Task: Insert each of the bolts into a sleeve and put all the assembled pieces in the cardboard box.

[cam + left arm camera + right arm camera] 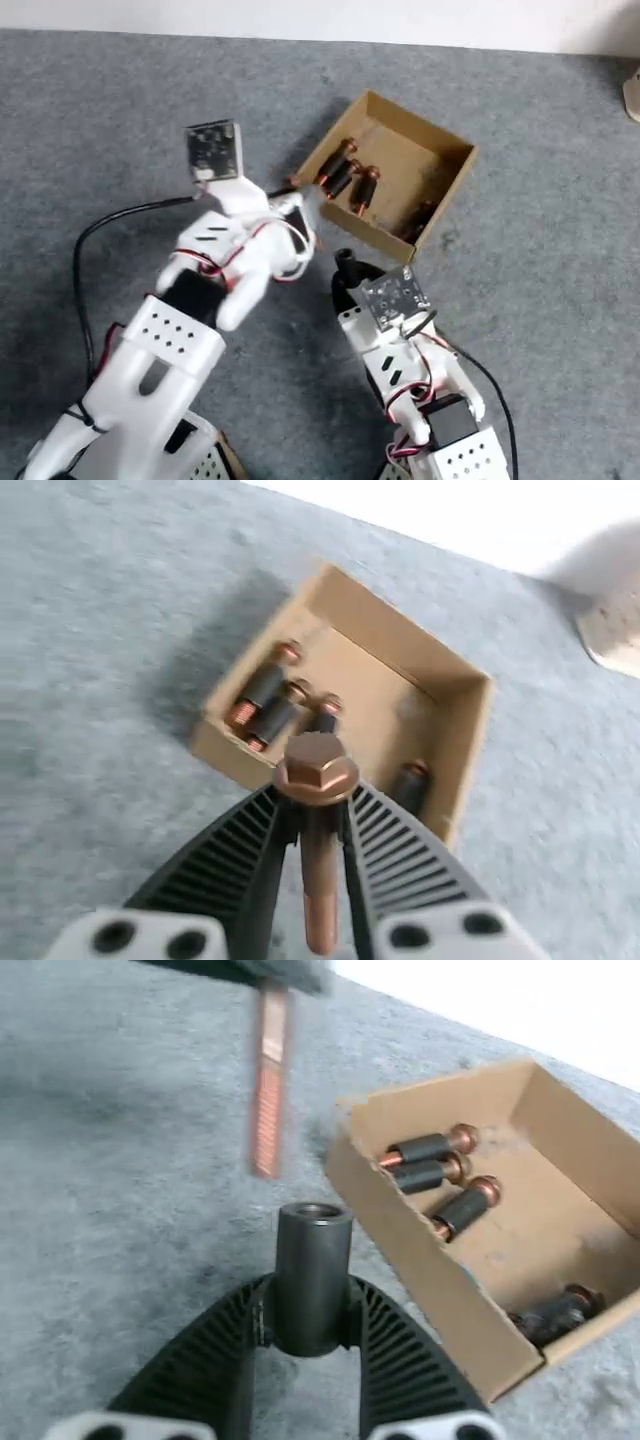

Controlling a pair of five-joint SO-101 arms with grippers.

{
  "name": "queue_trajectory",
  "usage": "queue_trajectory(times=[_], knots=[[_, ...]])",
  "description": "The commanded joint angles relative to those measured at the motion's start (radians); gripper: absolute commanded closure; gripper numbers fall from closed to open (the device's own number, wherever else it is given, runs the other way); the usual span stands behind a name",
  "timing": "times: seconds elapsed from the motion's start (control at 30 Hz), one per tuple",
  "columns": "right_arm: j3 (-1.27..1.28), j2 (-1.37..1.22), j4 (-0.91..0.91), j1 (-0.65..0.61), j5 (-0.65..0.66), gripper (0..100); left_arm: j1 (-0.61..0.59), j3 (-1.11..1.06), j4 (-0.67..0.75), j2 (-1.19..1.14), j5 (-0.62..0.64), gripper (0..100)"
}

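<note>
While left gripper (318, 802) grips bolt (320, 880), cardboard box (400, 640) (four assemblies (265, 686) inside) nearby.

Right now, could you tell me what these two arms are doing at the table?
The left gripper is shut on a copper bolt, gripped on its shank just under the head. The right gripper is shut on a dark sleeve, which stands upright with its open end up. The bolt hangs near the sleeve but is not yet in it. Four assembled pieces lie in the cardboard box beside them.
</note>
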State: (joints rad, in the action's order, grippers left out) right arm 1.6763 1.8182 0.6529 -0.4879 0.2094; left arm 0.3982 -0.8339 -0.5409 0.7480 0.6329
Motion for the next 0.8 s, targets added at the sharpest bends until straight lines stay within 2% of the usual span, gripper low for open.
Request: queue_trajectory(times=[0.0, 0.6, 0.77], knots=[[0.136, 0.021, 0.001, -0.019, -0.012, 99.2, 0.041, 0.015, 0.028, 0.038, 0.008, 99], [0.136, 0.018, 0.005, -0.051, -0.012, 99.2, 0.039, 0.038, 0.043, 0.042, 0.014, 99], [0.136, 0.012, 0.007, -0.051, -0.012, 99.2, 0.039, 0.041, 0.041, 0.044, 0.071, 99]])
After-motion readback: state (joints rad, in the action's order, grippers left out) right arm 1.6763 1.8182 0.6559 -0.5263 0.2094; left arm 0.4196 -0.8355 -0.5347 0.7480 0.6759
